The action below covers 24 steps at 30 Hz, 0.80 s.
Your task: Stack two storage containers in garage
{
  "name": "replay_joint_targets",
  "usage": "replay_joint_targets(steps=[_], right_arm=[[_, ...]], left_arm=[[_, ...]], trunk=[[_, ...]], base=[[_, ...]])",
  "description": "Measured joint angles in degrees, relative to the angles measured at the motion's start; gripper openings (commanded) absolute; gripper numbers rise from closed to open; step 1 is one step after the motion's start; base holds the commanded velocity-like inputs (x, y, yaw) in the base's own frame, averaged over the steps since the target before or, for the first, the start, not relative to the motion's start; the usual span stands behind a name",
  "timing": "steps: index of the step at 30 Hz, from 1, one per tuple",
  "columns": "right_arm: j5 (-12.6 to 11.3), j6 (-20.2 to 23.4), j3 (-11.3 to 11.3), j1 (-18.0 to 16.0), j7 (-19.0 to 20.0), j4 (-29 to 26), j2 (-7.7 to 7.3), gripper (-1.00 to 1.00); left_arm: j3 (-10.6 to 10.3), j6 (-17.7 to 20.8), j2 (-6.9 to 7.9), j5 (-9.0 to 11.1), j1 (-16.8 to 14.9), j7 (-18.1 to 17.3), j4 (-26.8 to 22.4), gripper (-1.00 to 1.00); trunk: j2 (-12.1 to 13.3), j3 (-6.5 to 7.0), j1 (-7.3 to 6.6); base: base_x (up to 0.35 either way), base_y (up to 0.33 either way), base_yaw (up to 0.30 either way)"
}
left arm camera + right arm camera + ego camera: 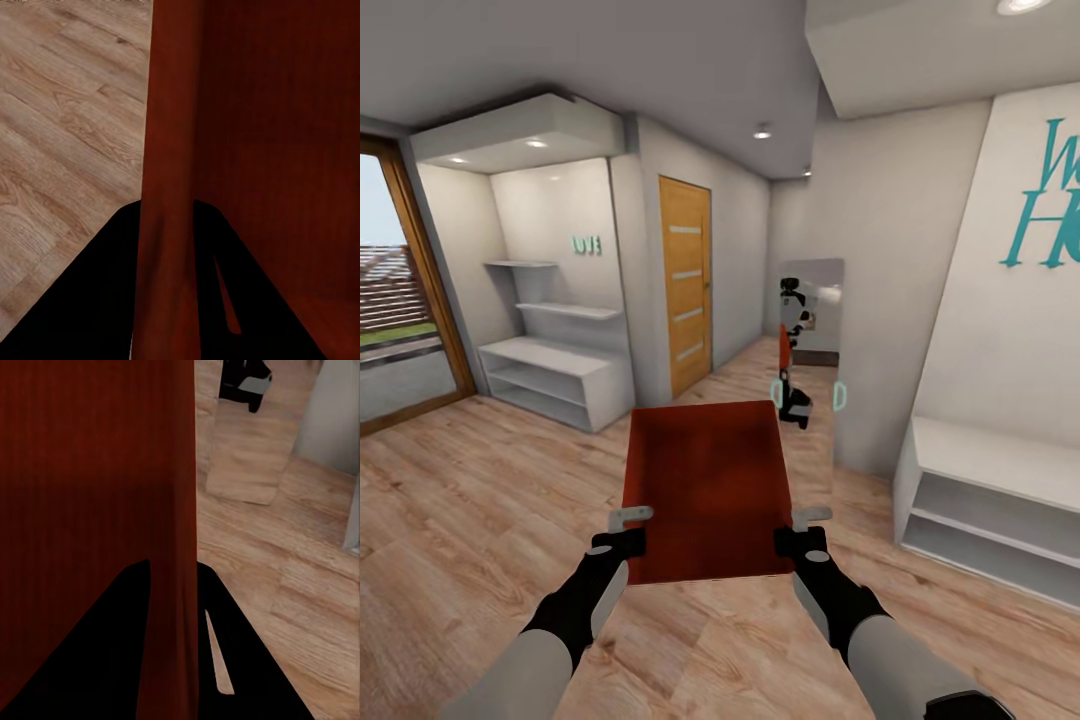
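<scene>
While both fingers clamp container walls, hallway open

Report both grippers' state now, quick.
Left gripper: shut on the storage container, fingers astride its left wall.
Right gripper: shut on the same container's right wall.

light wood-plank floor, white shelf units standing on it by the walls

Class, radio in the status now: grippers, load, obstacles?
Left gripper, right gripper clamped on orange-red rectangular bin. Carried over wood-plank floor. Wall mirror ahead.
</scene>
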Motion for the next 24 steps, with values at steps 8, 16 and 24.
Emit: replay_joint_targets(steps=[8, 16, 24], right_arm=[[0.0, 0.05, -0.04, 0.0, 0.08, 0.0, -0.04, -1.0], [0.03, 0.13, -0.01, 0.0, 0.0, -0.01, 0.01, -1.0], [-0.38, 0.2, 0.53, 0.01, -0.36, 0.11, 0.07, -1.0]], left_arm=[[-0.01, 0.06, -0.04, 0.0, 0.0, 0.06, 0.0, -1.0], [0.01, 0.06, 0.0, 0.06, 0.0, 0.01, 0.04, -1.0], [0.52, 0.06, 0.01, -0.36, -0.01, -0.33, 0.33, -1.0]], trunk=[[0.0, 0.0, 0.0], [0.0, 0.0, 0.0], [0.0, 0.0, 0.0]], base=[[0.322, 0.0, 0.0], [0.322, 0.0, 0.0], [0.322, 0.0, 0.0]])
